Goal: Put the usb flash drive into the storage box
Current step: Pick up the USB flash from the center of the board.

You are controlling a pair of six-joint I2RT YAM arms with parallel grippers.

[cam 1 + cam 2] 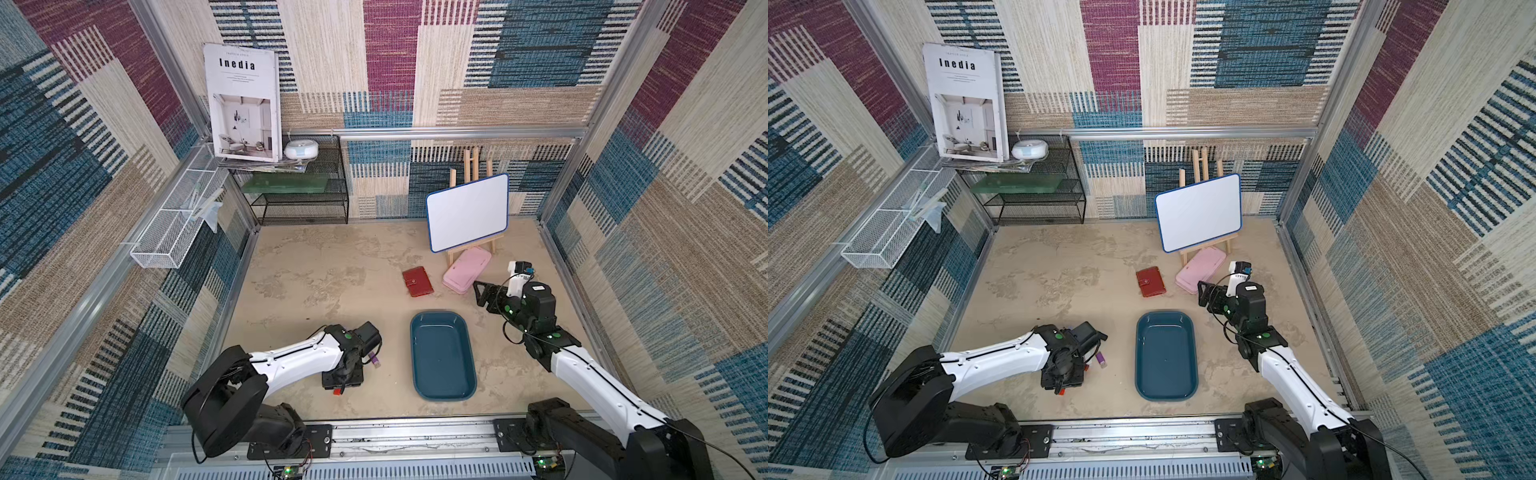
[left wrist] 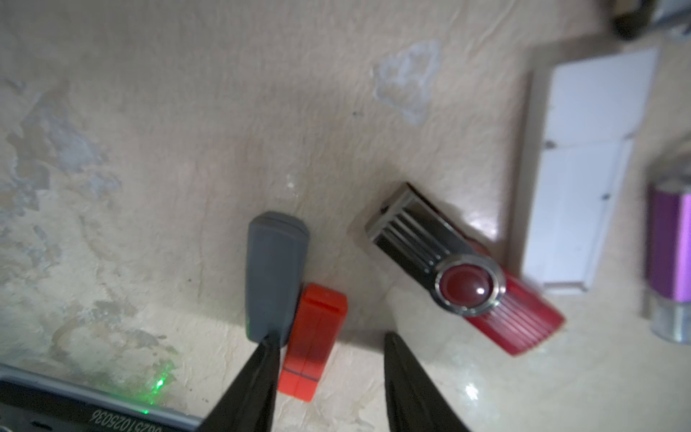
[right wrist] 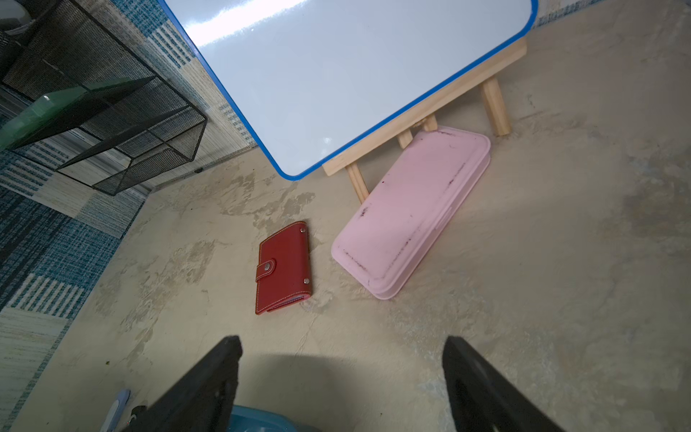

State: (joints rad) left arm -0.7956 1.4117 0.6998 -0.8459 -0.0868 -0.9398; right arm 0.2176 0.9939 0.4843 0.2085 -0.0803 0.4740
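Sandy bench, patchwork walls. One storage box, floor bare, lying between the two hands. Five drives on the bench at the left hand. The orange usb flash drive lies between its parted, released fingers, just beside the grey drive. The red swivel drive, white drive and purple drive lie farther out. The right hand is released, holding nothing.

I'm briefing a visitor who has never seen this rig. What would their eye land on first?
Probably the empty teal storage box lying front and centre, and the white board on its wooden easel behind it, towards the right. In the left wrist view, the open left gripper straddles an orange flash drive, with a grey drive beside it and a red swivel drive, a white drive and a purple drive nearby.
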